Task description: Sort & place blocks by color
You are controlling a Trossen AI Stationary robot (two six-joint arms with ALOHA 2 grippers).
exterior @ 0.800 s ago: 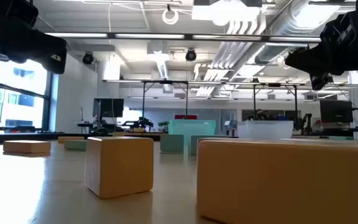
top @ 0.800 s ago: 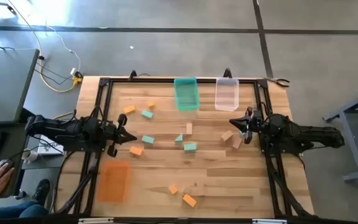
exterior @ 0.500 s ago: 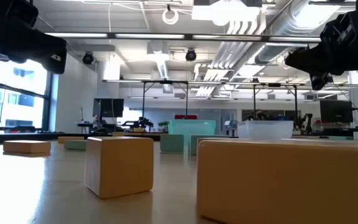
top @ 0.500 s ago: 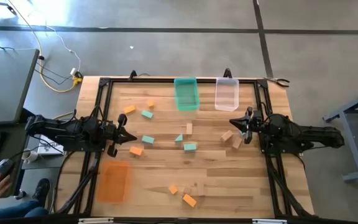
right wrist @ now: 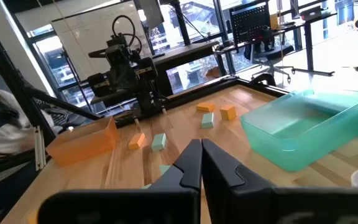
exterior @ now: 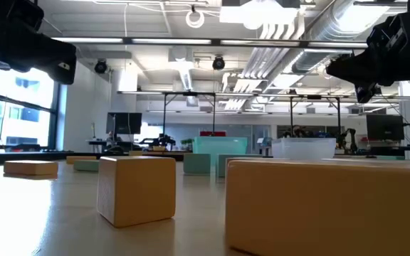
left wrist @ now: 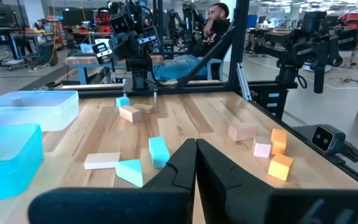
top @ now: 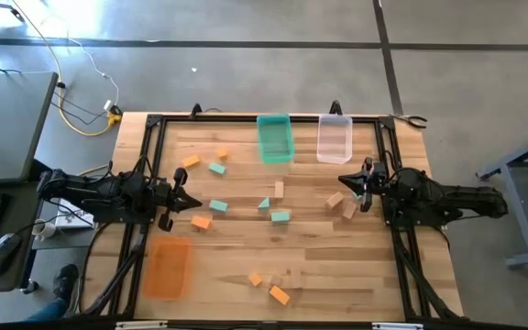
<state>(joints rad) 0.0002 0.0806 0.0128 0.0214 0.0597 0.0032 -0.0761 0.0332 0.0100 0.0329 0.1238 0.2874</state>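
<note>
Butcher-block wooden table (top: 319, 266) with a black frame around the edge; polished grey concrete floor all round. Both arms are parked at the sides, low over the wood.

Left gripper (top: 193, 199) sits at the table's left edge, fingers pressed together, holding nothing. Right gripper (top: 344, 181) sits at the right edge, fingers also closed and empty.

Blocks are scattered loose on the surface, none in a bin:
- orange block (top: 191, 161) and teal block (top: 216, 168) left of the teal bin
- teal block (top: 218, 206) and orange block (top: 201, 222) just ahead of the left gripper
- teal wedge (top: 264, 203), tan bar (top: 279, 190) and teal cube (top: 280, 217) near the table's middle
- tan blocks (top: 342, 203) just beside the right gripper
- orange blocks (top: 270, 287) near the front edge; these fill the foreground of the low view

Bins: teal bin (top: 275, 138) and clear bin (top: 335, 137) side by side at the far edge, orange bin (top: 167, 267) at the front left corner.

Room: open lab with exposed ducts and strip lights overhead and more test rigs behind. A yellow cable (top: 94, 119) runs over the floor off the back left corner. A desk stands to the left with a mouse (top: 4, 242) on it. In the left wrist view, a seated person (left wrist: 213, 25) is beyond the table.
</note>
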